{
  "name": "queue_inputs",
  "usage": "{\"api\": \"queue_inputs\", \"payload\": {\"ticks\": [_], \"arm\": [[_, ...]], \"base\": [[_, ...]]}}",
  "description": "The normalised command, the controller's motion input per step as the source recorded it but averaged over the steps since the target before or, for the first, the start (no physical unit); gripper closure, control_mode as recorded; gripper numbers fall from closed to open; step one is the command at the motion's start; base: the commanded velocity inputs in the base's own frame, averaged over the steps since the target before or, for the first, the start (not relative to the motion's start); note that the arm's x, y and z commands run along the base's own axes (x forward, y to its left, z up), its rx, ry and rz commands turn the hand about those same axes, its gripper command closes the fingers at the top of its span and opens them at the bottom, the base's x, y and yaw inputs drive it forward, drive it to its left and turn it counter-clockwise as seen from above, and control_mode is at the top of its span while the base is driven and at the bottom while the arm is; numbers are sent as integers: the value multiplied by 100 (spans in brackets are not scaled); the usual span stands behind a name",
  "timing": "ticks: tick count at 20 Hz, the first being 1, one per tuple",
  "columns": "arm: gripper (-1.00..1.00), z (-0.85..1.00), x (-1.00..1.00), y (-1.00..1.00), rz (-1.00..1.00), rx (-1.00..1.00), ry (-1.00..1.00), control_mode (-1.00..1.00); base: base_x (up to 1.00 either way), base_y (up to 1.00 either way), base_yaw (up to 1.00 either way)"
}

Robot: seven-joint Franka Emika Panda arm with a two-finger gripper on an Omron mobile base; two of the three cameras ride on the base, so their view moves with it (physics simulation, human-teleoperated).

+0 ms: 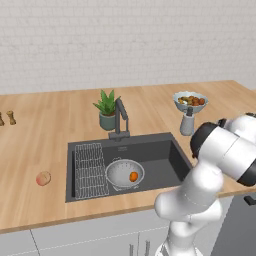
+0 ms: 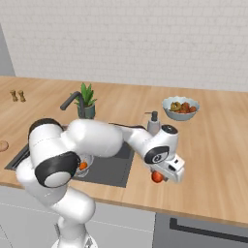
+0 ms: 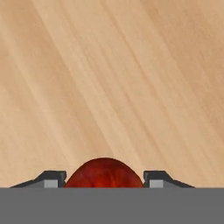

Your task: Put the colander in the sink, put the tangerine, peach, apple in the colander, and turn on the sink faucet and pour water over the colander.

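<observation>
The claw (image 3: 104, 181) has the apple (image 3: 104, 174) between its two dark angular fingertips (image 3: 51, 179), one at each flank of the fruit, pinching it. The apple is deep red with darker mottling and a glossy, rounded top. From the right side of the room it shows as a red ball (image 2: 157, 177) tucked under the white hand, low over the table (image 2: 213, 160), to the right of the sink (image 2: 114, 170). The table is pale wood with long slanting grain, smooth and matte.

Further out, the sink (image 1: 155, 150) is a dark grey rectangular basin with a wire grid rack (image 1: 90, 170) lying along its left side. The colander (image 1: 124, 173), a round shallow whitish perforated bowl, sits in the basin just beside the rack, and the small bright orange tangerine (image 1: 133, 176) lies inside it. The sink faucet (image 1: 120, 119) stands behind the basin, dark and angular, its spout bent.

The peach (image 1: 43, 178), pale pink-orange and round, rests on the table left of the sink, well apart from it. A spiky green plant in a grey pot (image 1: 106, 110) stands by the faucet, and a pale bowl of mixed fruit (image 1: 190, 101) and a grey soap dispenser (image 1: 187, 122) stand to the right. I can read no writing anywhere.
</observation>
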Motion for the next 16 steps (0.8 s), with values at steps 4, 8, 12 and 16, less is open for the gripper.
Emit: {"api": "queue_inputs", "payload": {"ticks": [4, 8, 12, 16], "arm": [[100, 59, 0, 54, 0, 1, -17, -100], [100, 42, 0, 66, 0, 0, -13, -100], [100, 14, 6, 72, 4, 5, -9, -100], [100, 3, 14, 70, 7, 10, -7, -100]], "base": [[0, 0, 0], [0, 0, 0], [0, 0, 0], [0, 0, 0]]}}
